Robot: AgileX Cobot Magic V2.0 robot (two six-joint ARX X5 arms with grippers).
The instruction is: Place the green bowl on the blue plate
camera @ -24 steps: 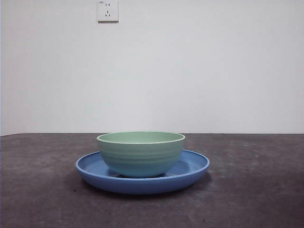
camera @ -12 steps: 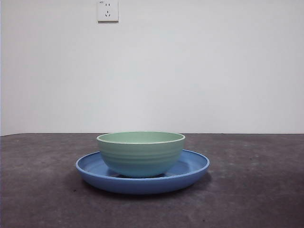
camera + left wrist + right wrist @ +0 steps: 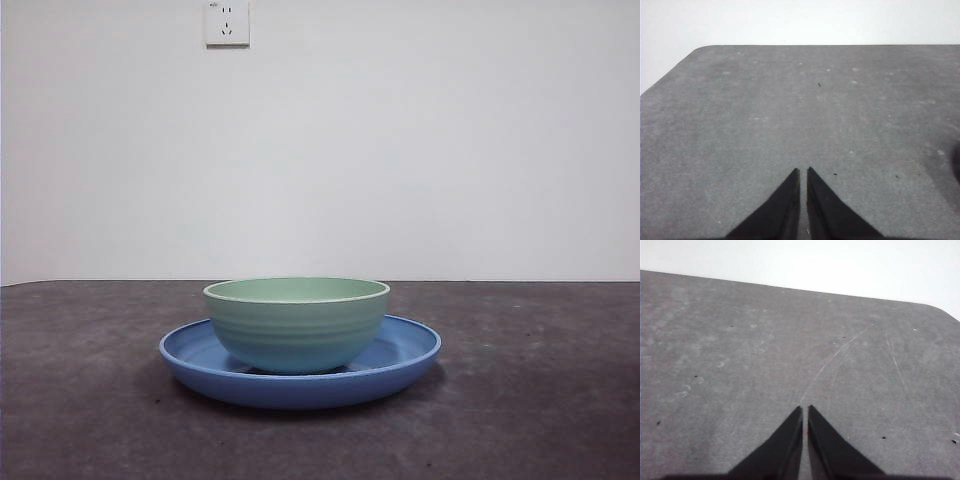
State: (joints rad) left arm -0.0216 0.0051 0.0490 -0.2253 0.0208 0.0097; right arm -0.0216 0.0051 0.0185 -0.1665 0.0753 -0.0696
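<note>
The green bowl point(image 3: 297, 322) sits upright on the blue plate point(image 3: 405, 352); left pincer point(image 3: 803, 171) and right pincer point(image 3: 805, 409) hang closed and empty over bare worktop point(image 3: 790, 110), neither near the dishes.

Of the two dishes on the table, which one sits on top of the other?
The green bowl is on top: it stands upright inside the blue plate, which is wider, shallower and lies flat on the table.

left gripper point(image 3: 803, 172) has two matte black jaws, each a flat wedge tapering to a sharp tip; right gripper point(image 3: 805, 410) looks identical, plain black, tiny red speck between its tips
</note>
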